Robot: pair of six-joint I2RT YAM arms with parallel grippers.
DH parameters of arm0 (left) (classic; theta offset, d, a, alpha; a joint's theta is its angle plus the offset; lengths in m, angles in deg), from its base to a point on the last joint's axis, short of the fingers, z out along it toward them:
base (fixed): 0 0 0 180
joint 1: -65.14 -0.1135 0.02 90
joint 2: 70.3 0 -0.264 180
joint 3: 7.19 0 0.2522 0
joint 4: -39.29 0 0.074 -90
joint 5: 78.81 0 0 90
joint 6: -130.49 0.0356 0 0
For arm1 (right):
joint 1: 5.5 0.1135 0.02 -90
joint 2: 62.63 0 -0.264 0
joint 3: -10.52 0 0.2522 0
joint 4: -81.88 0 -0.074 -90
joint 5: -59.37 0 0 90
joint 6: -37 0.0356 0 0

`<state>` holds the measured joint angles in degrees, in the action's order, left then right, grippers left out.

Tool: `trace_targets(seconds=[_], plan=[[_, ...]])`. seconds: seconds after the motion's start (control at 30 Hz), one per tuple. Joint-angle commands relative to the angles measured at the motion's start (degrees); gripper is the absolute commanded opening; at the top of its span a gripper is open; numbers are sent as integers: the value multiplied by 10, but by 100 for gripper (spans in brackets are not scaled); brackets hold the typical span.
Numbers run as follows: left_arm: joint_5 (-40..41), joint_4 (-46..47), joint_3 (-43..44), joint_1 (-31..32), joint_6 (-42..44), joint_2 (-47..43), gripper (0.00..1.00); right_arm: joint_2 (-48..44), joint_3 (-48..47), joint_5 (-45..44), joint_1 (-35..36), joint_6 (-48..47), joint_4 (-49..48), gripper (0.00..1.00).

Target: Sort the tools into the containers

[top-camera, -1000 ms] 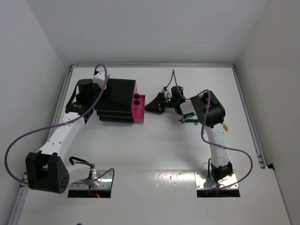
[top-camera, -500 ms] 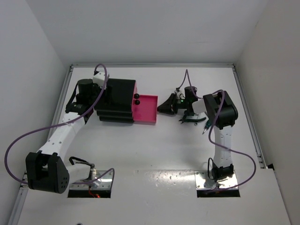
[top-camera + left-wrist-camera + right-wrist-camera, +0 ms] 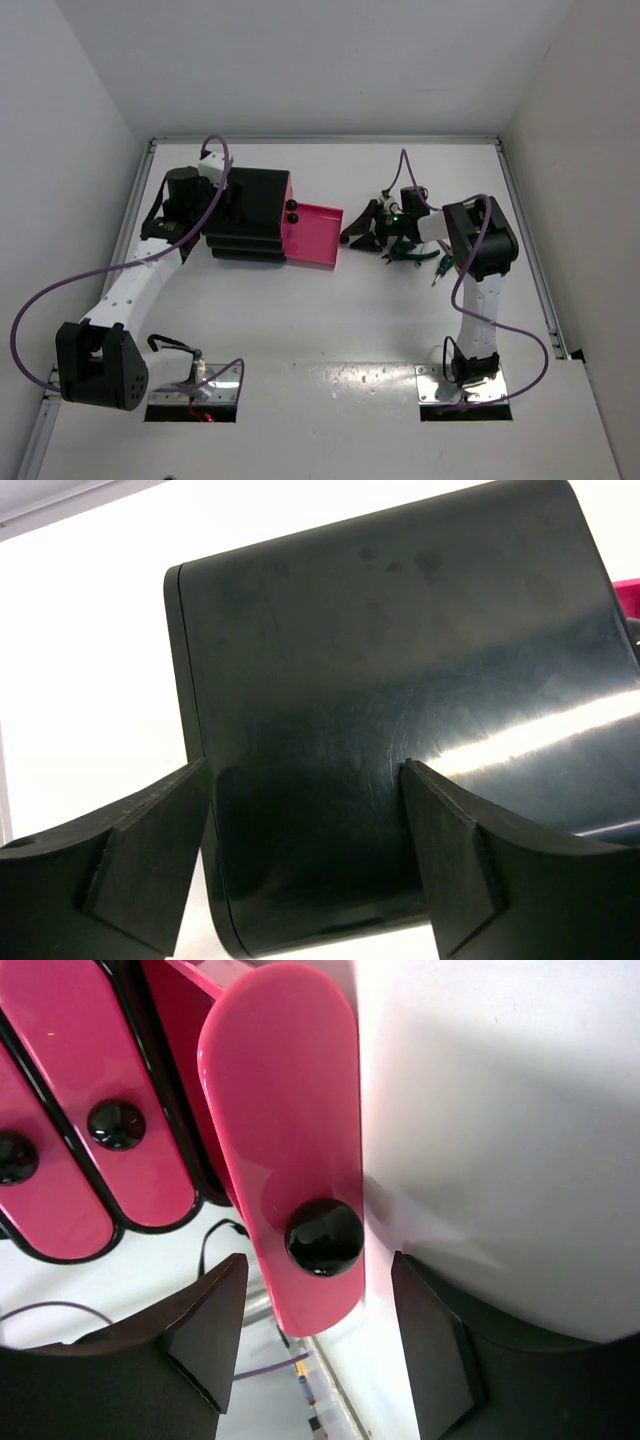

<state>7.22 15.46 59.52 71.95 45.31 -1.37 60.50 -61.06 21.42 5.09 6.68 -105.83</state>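
The black drawer chest [image 3: 247, 212] stands at the back left. Its lowest magenta drawer [image 3: 315, 235] is pulled out to the right. In the right wrist view the drawer front [image 3: 285, 1110] and its black knob [image 3: 325, 1237] sit just ahead of my right gripper [image 3: 320, 1360], which is open, with the knob untouched. In the top view the right gripper [image 3: 352, 231] is just right of the drawer. My left gripper [image 3: 305, 780] is open, its fingers resting against the chest top [image 3: 400, 660]. Dark green-handled pliers [image 3: 405, 255] lie under the right arm. The yellow pliers and the wrench are hidden.
Two shut magenta drawers with black knobs [image 3: 115, 1125] show above the open one. Raised rails edge the table at left [image 3: 135, 210], back and right [image 3: 530, 250]. The purple cable of the right arm loops over the right side.
My right gripper moved right, drawing the lowest drawer out of the chest, and now stands open just off the knob. The left arm has not moved.
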Motion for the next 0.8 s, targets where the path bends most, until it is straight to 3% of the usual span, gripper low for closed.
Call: trace_targets(seconds=[0.0, 0.13, 0.2, 0.27, 0.3, 0.33, 0.43, 0.5, 0.53, 0.6, 0.63, 0.77], plan=[[4, -15, -9, 6, -2, 12, 83, -45, -14, -19, -5, -51, 39, 61], [4, -15, -9, 6, -2, 12, 88, -87, -58, 2, -17, -111, 105, 61], [-2, -21, -3, 6, -2, 6, 89, -113, -97, 21, -25, -195, 147, 61], [-9, -28, 3, 6, 4, 6, 93, -129, -144, 16, -45, -280, 264, 60], [-14, -35, 9, 6, 9, 1, 97, -134, -161, 16, -50, -375, 303, 59], [-21, -45, 25, 6, 31, 1, 100, -140, -180, -6, -63, -427, 404, 59], [-21, -86, 67, 24, 72, 1, 100, -146, -228, -19, -88, -602, 551, 59], [-21, -120, 87, 29, 86, 1, 100, -156, -234, -19, -103, -692, 606, 58], [-21, -131, 94, 29, 94, 1, 100, -156, -241, -41, -108, -806, 639, 58], [-46, -163, 114, 29, 110, 6, 100, -161, -246, -58, -125, -914, 722, 58], [-52, -172, 122, 29, 118, 6, 100, -161, -246, -65, -137, -1012, 769, 58], [-71, -186, 122, 35, 118, 6, 100, -161, -237, -74, -147, -1226, 852, 61]])
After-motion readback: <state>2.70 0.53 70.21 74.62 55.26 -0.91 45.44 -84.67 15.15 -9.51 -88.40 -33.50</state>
